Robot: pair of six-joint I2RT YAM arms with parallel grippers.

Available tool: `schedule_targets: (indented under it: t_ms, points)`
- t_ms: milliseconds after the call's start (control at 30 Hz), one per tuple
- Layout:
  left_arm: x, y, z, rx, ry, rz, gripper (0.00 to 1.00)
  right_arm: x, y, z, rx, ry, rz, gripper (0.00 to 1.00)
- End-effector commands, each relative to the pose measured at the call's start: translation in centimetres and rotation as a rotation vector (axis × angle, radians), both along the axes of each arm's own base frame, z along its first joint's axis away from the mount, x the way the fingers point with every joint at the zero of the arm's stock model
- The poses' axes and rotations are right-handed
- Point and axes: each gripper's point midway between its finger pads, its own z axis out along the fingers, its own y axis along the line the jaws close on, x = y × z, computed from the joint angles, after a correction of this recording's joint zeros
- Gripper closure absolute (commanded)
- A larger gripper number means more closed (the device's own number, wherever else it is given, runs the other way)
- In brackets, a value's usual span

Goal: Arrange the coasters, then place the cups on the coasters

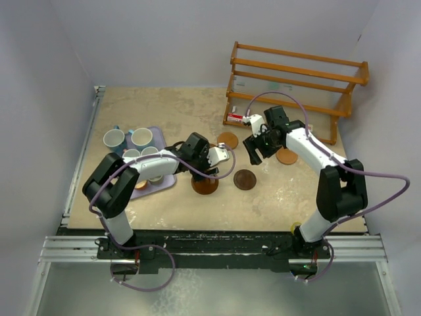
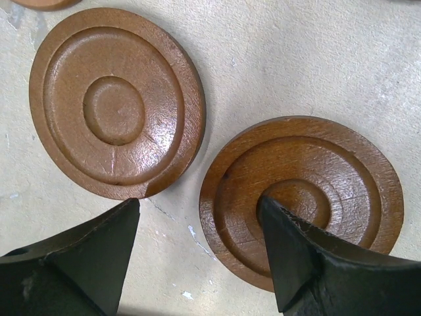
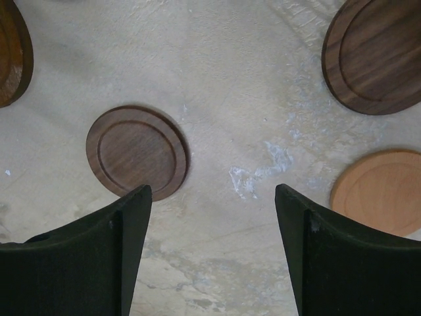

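In the left wrist view two grooved brown coasters lie side by side on the table, one at the upper left and one at the right. My left gripper is open low over them, its right finger covering part of the right coaster. From above, the left gripper sits over a reddish coaster. My right gripper is open above bare table, between a dark coaster and a light orange coaster. Several cups stand on the lavender tray.
A wooden rack stands at the back right with a small red and white item at its foot. Another light coaster lies between the arms. The left wall runs beside the tray.
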Motion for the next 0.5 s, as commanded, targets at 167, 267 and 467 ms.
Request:
schedule_targets:
  t_ms: [167, 267, 467]
  points:
    - [-1.9, -1.0, 2.9, -0.105, 0.026, -0.098, 0.25, 2.7, 1.8, 0.1, 0.061, -0.020, -0.006, 0.25]
    - [-2.2, -1.3, 4.5, -0.157, 0.018, -0.129, 0.24, 4.0, 3.2, -0.1, 0.082, -0.020, 0.019, 0.26]
    - [-1.8, 0.3, 6.6, -0.242, 0.030, -0.115, 0.23, 7.2, 6.8, -0.5, 0.081, -0.035, 0.068, 0.29]
